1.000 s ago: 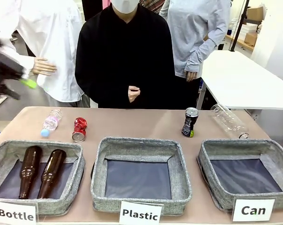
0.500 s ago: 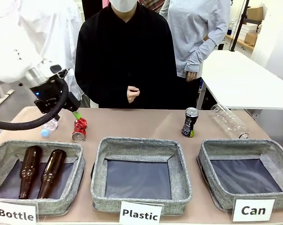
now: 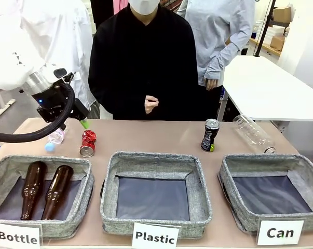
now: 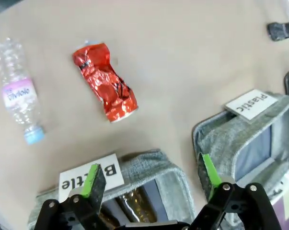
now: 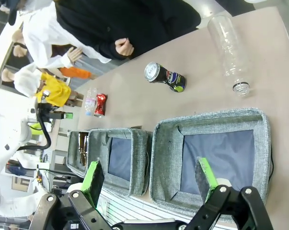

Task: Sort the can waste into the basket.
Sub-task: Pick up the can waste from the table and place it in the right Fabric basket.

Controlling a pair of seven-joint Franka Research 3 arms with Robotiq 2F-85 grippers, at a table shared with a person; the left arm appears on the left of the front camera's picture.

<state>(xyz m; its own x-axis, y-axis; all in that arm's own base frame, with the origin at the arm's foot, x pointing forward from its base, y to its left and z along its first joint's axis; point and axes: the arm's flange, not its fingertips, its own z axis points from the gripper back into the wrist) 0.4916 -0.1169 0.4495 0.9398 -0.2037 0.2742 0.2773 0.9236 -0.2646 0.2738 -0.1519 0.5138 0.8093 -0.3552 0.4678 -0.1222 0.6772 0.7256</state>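
The crushed red can (image 3: 87, 142) lies on the table behind the Bottle bin, and shows as the red can (image 4: 106, 88) in the left wrist view. My left gripper (image 3: 81, 121) hangs open in the air just above and left of it, nothing between its green pads (image 4: 94, 178). The slim black can (image 3: 210, 135) stands upright toward the far right. The grey basket (image 3: 260, 160) labelled "Can" sits at the front right with nothing inside. My right gripper (image 5: 149, 177) is open, high over the basket (image 5: 206, 120); from there the black can (image 5: 164, 76) is visible beyond it.
A small plastic bottle (image 3: 56, 135) lies left of the red can. A large clear bottle (image 3: 254, 134) lies behind the Can basket. The Bottle bin (image 3: 5, 163) holds two brown bottles, and the Plastic bin (image 3: 112, 176) sits in the middle. A person in black stands at the far edge.
My left arm has swung in from the left edge to hover over the red can's area, then eased slightly up and left. Cans and bins have not moved.
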